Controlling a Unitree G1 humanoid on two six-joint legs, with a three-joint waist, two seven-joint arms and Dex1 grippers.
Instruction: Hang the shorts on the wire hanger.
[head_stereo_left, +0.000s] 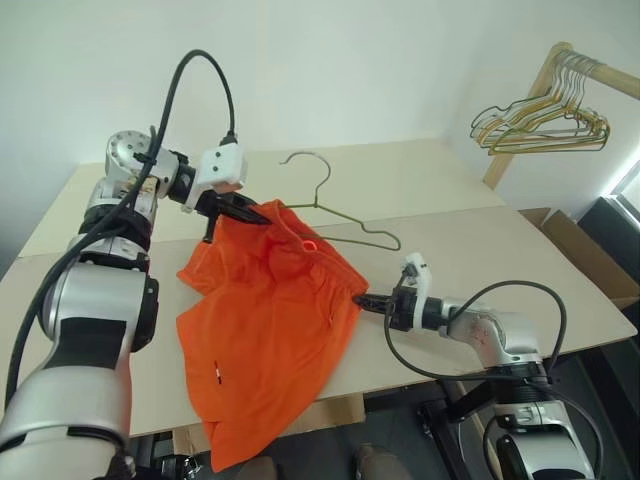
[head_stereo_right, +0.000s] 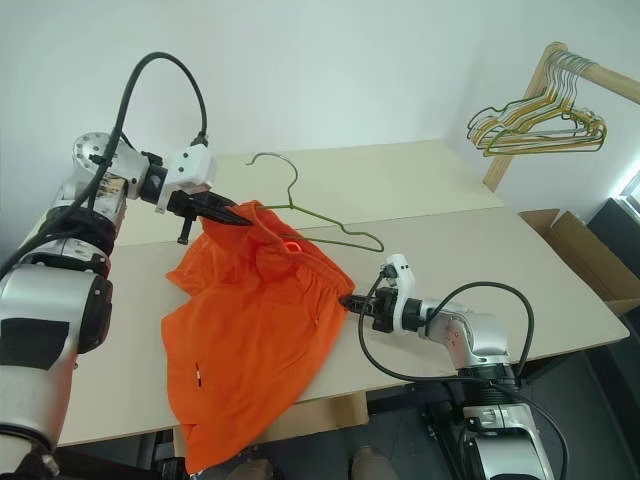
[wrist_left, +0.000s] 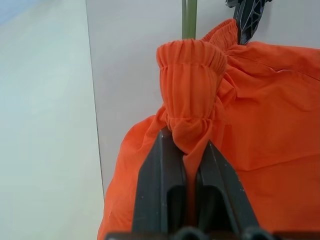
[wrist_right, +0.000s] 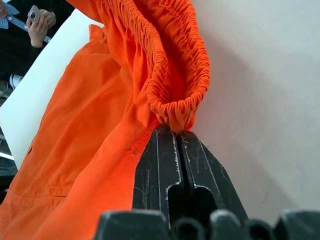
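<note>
Both claws (wrist_left: 186, 150) (wrist_right: 176, 137) clamped on shorts (head_stereo_left: 265, 330) waistband — hanger (head_stereo_left: 345, 215) beside; wrist view: person's hands (wrist_right: 37, 20).

The shorts (head_stereo_left: 265, 330) are matt orange cloth, gathered at the waistband; beside them, the wire hanger (head_stereo_left: 345, 215) looks like thin painted metal.

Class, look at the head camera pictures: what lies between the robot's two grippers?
The bright orange fabric shorts' gathered waistband stretches between the left gripper and right gripper, each shut on it, in both eye views.
</note>
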